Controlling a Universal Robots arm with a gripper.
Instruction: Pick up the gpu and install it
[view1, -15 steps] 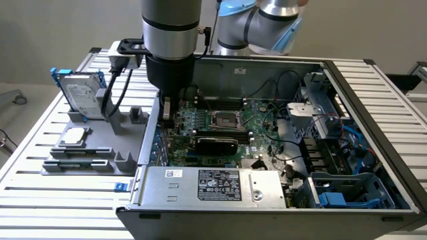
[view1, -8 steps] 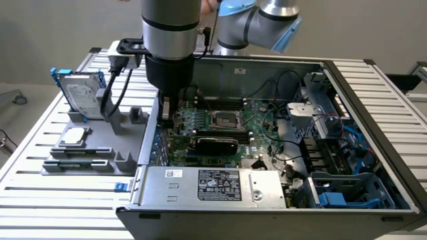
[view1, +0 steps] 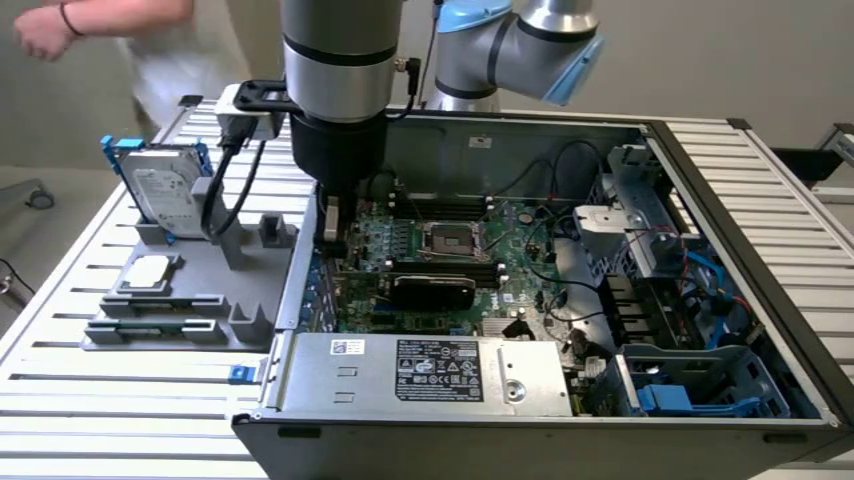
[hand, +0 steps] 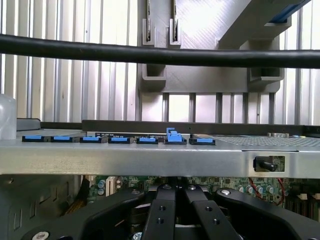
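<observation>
The claw (view1: 330, 222) stands just inside the open computer case (view1: 747, 200), beside its rear wall (view1: 300, 290). Cables (view1: 567, 300) and a drive cage (view1: 641, 215) crowd the far side; the motherboard (view1: 400, 245) centre lies open from above.

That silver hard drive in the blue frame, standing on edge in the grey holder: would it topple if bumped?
Probably not easily: the silver hard drive in its blue frame stands upright, its lower edge seated in the grey plastic holder. Its metal case looks stiff and likely heavy for its size. Being tall and thin, it might rock.
</observation>
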